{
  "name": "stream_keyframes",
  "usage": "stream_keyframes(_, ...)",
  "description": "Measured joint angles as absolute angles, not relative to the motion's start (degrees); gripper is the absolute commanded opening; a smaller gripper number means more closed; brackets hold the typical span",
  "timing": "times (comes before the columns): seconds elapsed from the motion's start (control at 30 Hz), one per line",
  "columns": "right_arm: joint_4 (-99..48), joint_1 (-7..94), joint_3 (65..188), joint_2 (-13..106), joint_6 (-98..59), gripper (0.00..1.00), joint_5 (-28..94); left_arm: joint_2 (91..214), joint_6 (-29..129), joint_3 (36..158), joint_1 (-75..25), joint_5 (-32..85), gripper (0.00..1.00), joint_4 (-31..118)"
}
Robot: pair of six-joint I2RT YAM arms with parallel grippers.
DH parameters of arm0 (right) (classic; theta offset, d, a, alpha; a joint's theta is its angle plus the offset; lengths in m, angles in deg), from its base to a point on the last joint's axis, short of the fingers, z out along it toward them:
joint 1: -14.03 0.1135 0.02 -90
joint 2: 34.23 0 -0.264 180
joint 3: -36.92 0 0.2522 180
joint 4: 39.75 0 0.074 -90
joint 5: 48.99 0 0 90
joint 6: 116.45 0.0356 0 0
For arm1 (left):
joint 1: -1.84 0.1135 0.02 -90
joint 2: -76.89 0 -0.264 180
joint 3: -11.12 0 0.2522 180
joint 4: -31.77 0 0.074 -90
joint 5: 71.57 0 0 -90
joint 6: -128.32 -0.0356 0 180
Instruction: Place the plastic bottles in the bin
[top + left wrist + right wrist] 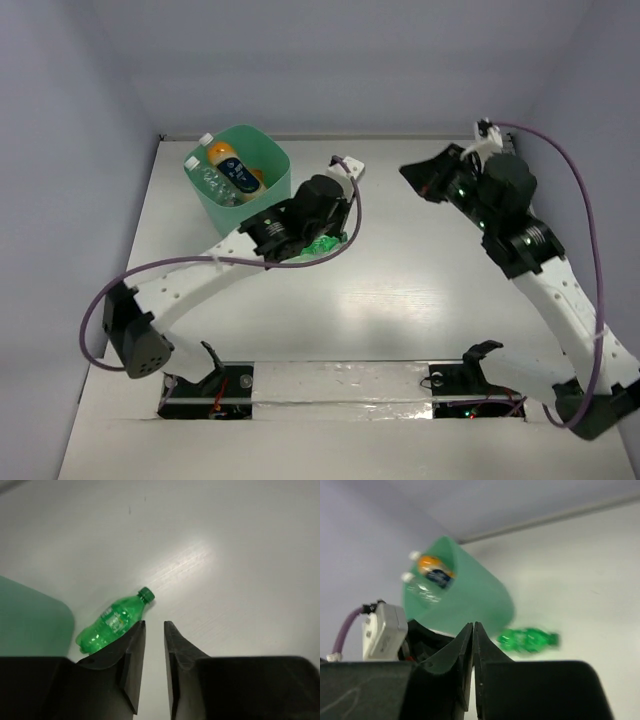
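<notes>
Now our left gripper (pixel 155 626) sits slightly open and right gripper (pixel 473 627) closed, both empty; for the green bottle (pixel 114 621) beside the bin (pixel 480 600), we need the left opened wider around it

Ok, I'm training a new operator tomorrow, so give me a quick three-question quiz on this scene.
1. True or false: the green bottle is inside the bin.
2. The right end effector is: A) open, B) shut and empty, C) shut on a bottle.
3. Which arm's end effector is nearer the green bottle?
Key: 1 false, it lies on the table beside the bin; 2 B; 3 the left end effector.
</notes>
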State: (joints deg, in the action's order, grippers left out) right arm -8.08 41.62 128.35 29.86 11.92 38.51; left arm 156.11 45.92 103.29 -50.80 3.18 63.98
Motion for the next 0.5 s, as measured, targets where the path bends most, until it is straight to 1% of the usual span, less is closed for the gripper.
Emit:
stream_keyframes(0.03,-8.1,40.2,124.1,26.3,12.1,0.19,38.7,157.4,45.1,102.4,-50.9,3.6,0.33,63.9)
stream_keyframes(0.07,-7.9,39.0,120.8,23.8,12.1,0.3,39.0,159.0,44.0,101.6,-50.9,3.9,0.57,63.8)
stream_keyframes(0.1,-7.0,37.3,117.2,21.1,12.2,0.54,39.5,160.4,43.0,101.0,-50.9,4.1,0.66,63.6)
stream_keyframes(0.13,-5.9,36.4,114.8,19.1,12.4,0.64,40.0,161.9,42.0,100.5,-50.9,4.6,0.72,63.4)
stream_keyframes(0.17,-4.9,35.4,112.2,17.2,12.1,0.78,41.1,163.4,41.1,100.4,-50.9,4.8,0.78,63.4)
stream_keyframes(0.23,-3.0,34.4,108.7,14.1,12.0,0.86,42.2,166.2,39.2,100.4,-50.9,5.0,0.81,63.1)
stream_keyframes(0.3,-1.3,33.7,105.9,11.0,12.2,0.89,42.9,169.2,37.2,100.7,-50.7,5.1,0.82,62.9)
stream_keyframes(0.5,1.5,32.7,103.1,4.9,12.6,0.89,43.9,177.3,32.9,101.0,-48.3,5.5,0.84,62.9)
